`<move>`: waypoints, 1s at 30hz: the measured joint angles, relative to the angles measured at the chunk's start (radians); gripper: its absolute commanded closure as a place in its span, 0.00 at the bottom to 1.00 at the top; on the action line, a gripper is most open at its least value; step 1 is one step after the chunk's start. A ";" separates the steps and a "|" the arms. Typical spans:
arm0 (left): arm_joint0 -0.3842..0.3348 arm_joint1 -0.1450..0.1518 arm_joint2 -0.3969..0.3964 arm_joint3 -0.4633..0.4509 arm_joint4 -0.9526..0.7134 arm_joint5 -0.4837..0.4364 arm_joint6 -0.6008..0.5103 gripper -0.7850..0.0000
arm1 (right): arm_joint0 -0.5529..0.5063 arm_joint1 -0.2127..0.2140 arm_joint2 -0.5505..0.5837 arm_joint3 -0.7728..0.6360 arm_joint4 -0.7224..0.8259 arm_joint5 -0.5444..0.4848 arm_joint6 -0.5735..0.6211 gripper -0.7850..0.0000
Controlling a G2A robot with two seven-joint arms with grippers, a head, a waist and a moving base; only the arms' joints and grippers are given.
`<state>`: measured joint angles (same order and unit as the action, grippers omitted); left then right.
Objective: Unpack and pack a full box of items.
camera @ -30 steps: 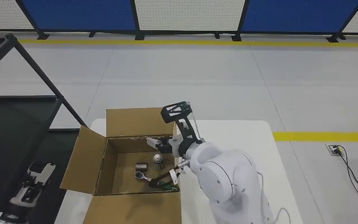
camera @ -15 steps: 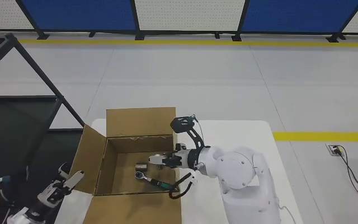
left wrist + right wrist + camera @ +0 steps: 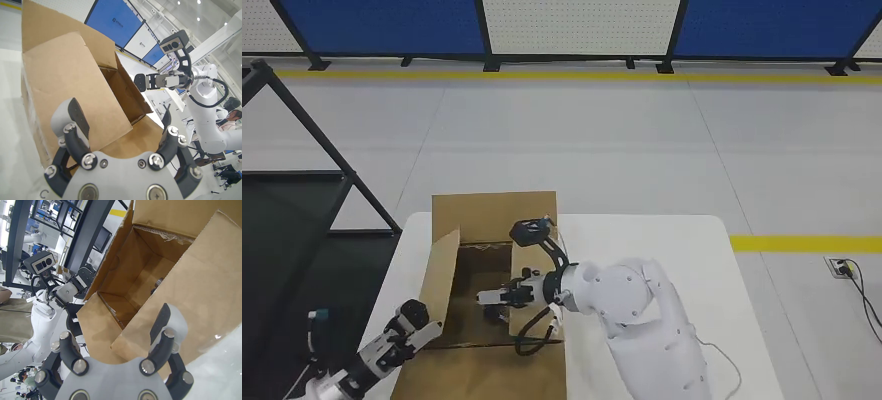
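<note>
While both arms are at the box, I see the left gripper (image 3: 121, 113) with its fingers spread wide and nothing between them. It is just outside the left flap (image 3: 442, 268), which stands upright. The right gripper (image 3: 490, 297) is spread apart as well and holds nothing. It hangs over the open box (image 3: 487, 215), beside the right flap (image 3: 526, 285), which is folded inward. The box sits at the left edge of the desk (image 3: 662, 240). On its floor I can see a small metal piece (image 3: 160, 281), partly hidden by the flap.
</note>
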<state>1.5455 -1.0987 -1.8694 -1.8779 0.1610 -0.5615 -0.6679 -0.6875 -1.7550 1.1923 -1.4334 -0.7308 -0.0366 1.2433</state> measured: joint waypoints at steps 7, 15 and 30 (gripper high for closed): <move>-0.031 0.005 0.057 0.023 0.058 0.059 -0.020 0.00 | 0.039 0.002 -0.039 0.115 0.013 0.008 -0.036 0.00; -0.054 0.010 0.091 0.053 0.088 0.101 -0.010 0.00 | 0.063 0.008 -0.066 0.176 0.023 0.010 -0.050 0.00; -0.037 0.018 0.049 0.016 -0.011 0.099 0.047 0.00 | 0.077 0.028 -0.061 0.115 0.073 0.003 -0.054 0.00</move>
<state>1.5090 -1.0811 -1.8208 -1.8617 0.1502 -0.4623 -0.6208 -0.6102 -1.7270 1.1317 -1.3181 -0.6583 -0.0340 1.1896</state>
